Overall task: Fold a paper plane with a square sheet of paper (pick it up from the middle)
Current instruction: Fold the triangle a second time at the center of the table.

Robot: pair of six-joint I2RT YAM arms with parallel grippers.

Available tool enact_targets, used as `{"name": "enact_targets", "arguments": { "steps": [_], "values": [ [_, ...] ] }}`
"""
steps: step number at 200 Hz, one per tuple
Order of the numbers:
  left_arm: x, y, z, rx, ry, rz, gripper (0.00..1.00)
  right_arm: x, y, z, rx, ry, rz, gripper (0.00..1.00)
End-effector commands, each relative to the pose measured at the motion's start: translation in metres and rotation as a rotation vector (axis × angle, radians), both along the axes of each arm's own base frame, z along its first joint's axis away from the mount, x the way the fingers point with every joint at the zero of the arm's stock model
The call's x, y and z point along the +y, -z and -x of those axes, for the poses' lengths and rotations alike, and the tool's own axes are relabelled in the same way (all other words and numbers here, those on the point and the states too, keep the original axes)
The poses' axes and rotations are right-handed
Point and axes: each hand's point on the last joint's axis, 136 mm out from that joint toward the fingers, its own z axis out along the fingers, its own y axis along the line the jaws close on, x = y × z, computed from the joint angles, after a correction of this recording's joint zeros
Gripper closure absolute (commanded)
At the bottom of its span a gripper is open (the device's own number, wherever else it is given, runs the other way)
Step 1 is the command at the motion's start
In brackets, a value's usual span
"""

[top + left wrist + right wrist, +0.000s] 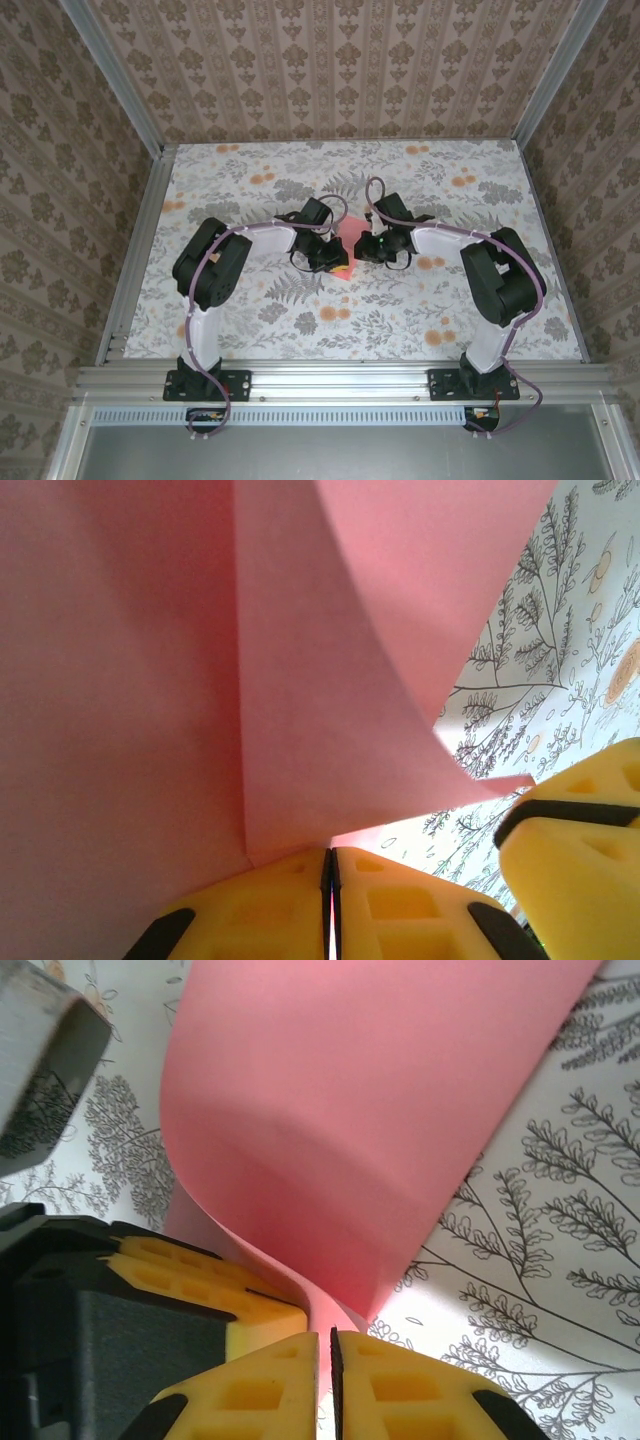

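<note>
Holds the square sheet of paper [351, 238] bowed over the table [400, 320] at the centre of the top view, with left pincer [330, 880] pinching its edge and right pincer [325, 1360] not yet closed on it; risks tearing or skewing the crease if tugged unevenly.

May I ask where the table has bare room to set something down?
Free on the floral table: far strip by the wall; near strip between arm bases. Crowded: centre, left gripper pinching the thin pink paper sheet, right gripper not yet closed on it.
</note>
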Motion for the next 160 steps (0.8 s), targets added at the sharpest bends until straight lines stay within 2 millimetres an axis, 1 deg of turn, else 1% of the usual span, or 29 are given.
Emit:
{"name": "enact_targets", "arguments": {
  "steps": [1, 34, 107, 135, 160],
  "values": [
    [0.005, 0.012, 0.003, 0.027, -0.019, -0.056, 0.87, 0.002, -0.007, 0.004, -0.018, -0.01, -0.015, 0.85],
    [0.004, 0.012, 0.002, 0.026, -0.022, -0.054, 0.88, 0.006, 0.002, 0.002, -0.004, -0.014, -0.002, 0.85],
    [0.004, 0.013, 0.004, 0.03, -0.02, -0.053, 0.88, 0.011, 0.012, -0.015, -0.011, -0.013, 0.026, 0.86],
    [0.005, 0.013, 0.005, 0.031, -0.02, -0.054, 0.88, 0.01, 0.014, -0.021, -0.019, -0.001, 0.046, 0.86],
    [0.004, 0.012, 0.004, 0.029, -0.019, -0.05, 0.88, 0.008, 0.02, -0.023, -0.01, 0.002, 0.061, 0.86]
  ]
}}
